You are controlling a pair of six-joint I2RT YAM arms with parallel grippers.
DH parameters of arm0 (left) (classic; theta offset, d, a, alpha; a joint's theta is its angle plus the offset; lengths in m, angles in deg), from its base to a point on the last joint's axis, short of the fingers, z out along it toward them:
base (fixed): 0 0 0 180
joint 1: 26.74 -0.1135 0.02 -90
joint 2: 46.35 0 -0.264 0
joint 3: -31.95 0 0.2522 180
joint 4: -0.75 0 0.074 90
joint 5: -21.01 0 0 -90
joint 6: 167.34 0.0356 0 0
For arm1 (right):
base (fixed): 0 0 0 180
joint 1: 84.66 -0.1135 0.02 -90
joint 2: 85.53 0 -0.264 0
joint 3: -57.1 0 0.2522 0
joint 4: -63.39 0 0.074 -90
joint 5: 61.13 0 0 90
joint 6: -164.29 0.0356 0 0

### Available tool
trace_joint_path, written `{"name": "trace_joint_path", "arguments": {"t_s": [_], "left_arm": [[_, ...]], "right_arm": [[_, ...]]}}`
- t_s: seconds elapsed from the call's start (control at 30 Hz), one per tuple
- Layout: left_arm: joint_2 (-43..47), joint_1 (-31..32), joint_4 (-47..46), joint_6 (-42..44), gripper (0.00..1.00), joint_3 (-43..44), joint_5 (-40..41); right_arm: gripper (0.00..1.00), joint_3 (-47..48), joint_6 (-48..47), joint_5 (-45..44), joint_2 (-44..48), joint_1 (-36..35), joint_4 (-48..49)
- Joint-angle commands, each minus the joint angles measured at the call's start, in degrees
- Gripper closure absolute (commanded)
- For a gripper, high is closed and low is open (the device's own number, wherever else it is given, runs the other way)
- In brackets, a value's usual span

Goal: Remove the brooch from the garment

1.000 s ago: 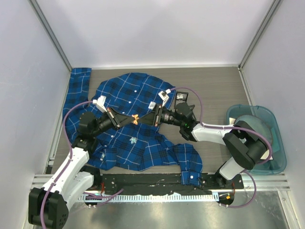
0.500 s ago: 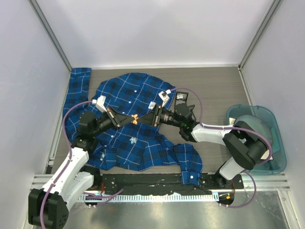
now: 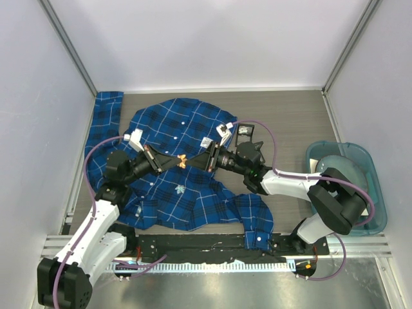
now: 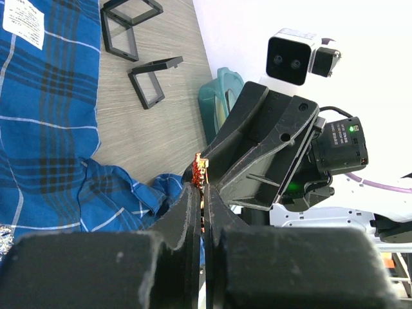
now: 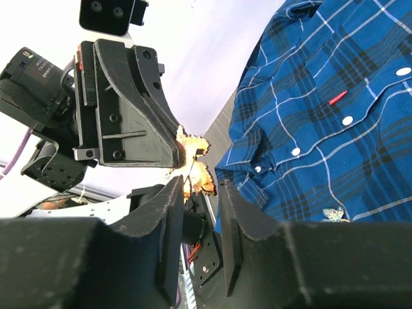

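Observation:
The garment, a blue and navy plaid button shirt, lies spread on the table; it also shows in the left wrist view and the right wrist view. The brooch, small and orange-gold, is held off the cloth between both grippers. My left gripper is shut on the brooch, which sticks out past its tips. My right gripper faces it from the right, jaws apart, with the brooch just at its open tips.
A second small pale ornament sits on the shirt below the grippers. Black open frames lie on the table right of the shirt. A teal bin stands at the right edge. White walls enclose the table.
My right arm's wrist and forearm shifted slightly. The brooch and my left gripper stay where they were.

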Motion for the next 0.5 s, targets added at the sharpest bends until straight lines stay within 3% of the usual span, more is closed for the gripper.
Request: {"name": "trace_joint_path", "arguments": {"t_s": [0.0, 0.2, 0.47], "left_arm": [[1.9, 0.2, -1.6, 0.6, 1.0, 3.3, -0.7], [1.8, 0.1, 0.6, 1.6, 1.0, 3.5, 0.4], [0.8, 0.1, -2.5, 0.7, 1.0, 2.8, -2.1]], "right_arm": [[0.65, -0.9, -2.6, -3.0, 1.7, 0.0, -2.0], [0.51, -2.1, -3.7, -2.1, 5.4, 0.1, -3.4], [0.52, -1.6, -1.3, 5.3, 5.8, 3.0, -0.7]]}}
